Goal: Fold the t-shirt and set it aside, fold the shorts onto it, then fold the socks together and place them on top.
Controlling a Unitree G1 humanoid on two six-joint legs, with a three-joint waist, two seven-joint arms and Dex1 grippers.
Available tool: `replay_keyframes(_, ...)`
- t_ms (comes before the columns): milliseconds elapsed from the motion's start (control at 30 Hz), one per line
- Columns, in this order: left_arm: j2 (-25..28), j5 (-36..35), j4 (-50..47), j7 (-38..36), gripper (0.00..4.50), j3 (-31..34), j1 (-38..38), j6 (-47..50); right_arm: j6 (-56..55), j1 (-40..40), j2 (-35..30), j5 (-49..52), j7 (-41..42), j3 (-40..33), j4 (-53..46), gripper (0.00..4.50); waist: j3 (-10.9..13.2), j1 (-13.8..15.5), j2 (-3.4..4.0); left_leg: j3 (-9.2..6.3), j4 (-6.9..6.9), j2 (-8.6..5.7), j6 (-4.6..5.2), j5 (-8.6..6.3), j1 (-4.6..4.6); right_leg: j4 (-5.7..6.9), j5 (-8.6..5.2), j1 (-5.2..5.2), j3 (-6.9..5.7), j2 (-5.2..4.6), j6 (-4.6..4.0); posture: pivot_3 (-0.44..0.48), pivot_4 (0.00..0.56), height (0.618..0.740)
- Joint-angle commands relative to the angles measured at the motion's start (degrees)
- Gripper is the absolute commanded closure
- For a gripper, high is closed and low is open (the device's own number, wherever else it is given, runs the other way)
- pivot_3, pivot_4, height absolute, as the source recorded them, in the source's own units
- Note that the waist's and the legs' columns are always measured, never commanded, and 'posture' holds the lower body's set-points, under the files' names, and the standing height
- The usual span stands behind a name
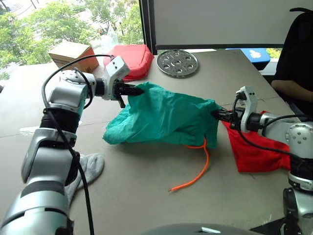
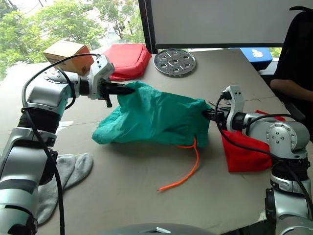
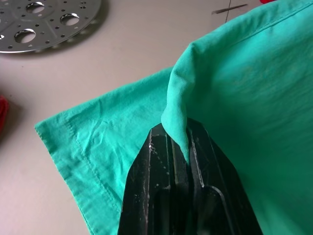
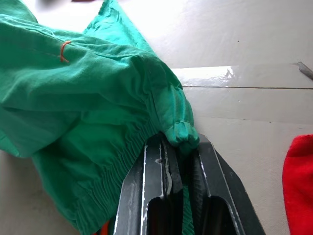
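At the lower left of the head view the socks (image 1: 85,171) lie flat on the table (image 1: 146,196), loose and not yet put together. Above them, in the upper left, the left gripper (image 1: 136,90) is closed on a pinch of the shorts (image 1: 166,117); the wrist view shows the teal cloth squeezed between its two black fingers. The shorts hang between both grippers in the middle of the frame, lifted at two ends and sagging down to the table, with the orange drawstring (image 1: 198,169) trailing toward the lower centre. At the right, the right gripper (image 1: 218,115) is also closed on the shorts, at the gathered waistband. Behind and below it, at the right edge, the t-shirt (image 1: 257,152) lies as a red bundle on the table; it looks already folded and put aside, though part is hidden by the arm. I judge the task is about at the middle: the shorts are held up but not yet folded or laid on the t-shirt, and the socks are left for last.
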Motion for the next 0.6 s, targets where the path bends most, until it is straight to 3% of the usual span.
replay_keyframes(33, -2.93, 7.38, 9.77, 7.19, 4.50, -1.48, -5.61, -10.28, 0.26, -2.79, 1.50, -2.97, -3.47, -0.67, 1.43, 4.44, -0.01, 0.05, -0.01, 0.00, 0.00, 0.00, 0.00, 0.00, 0.00, 0.00, 0.00, -0.01, 0.00, 0.00, 0.00, 0.000, 0.150, 0.740)
replay_keyframes(233, -4.55, 15.96, 20.86, 11.38, 4.50, -4.11, -10.20, -17.98, 1.13, -3.62, 3.62, -6.02, -4.33, -0.29, 3.59, 4.44, 0.00, -0.04, 0.00, -0.01, 0.00, 0.00, 0.01, 0.00, -0.01, 0.06, 0.00, -0.02, 0.00, -0.02, 0.02, 0.000, 0.150, 0.740)
replay_keyframes(533, -5.68, 26.56, 27.32, 18.68, 4.50, -7.67, -12.75, -25.59, 1.75, -4.37, 5.32, -9.34, -4.13, 0.56, 4.53, 4.44, -0.01, 0.20, -0.02, -0.08, 0.04, -0.05, 0.02, 0.00, -0.07, 0.51, 0.02, -0.08, -0.04, -0.08, 0.07, 0.000, 0.150, 0.740)
replay_keyframes(567, -6.35, 26.46, 27.87, 20.22, 3.73, -7.01, -12.78, -25.84, 1.04, -4.76, 5.45, -10.03, -3.75, 1.14, 5.30, 4.50, -0.02, 0.21, -0.02, -0.08, 0.04, -0.05, 0.02, 0.00, -0.07, 0.51, 0.02, -0.08, -0.04, -0.08, 0.07, 0.000, 0.150, 0.740)
replay_keyframes(600, -6.60, 26.43, 28.25, 20.51, 3.45, -6.54, -12.70, -26.30, 0.08, -5.03, 5.56, -11.09, -3.79, 1.57, 6.01, 4.50, -0.01, 0.18, -0.02, -0.08, 0.05, -0.05, 0.02, 0.00, -0.07, 0.52, 0.02, -0.08, -0.05, -0.08, 0.07, 0.000, 0.150, 0.740)
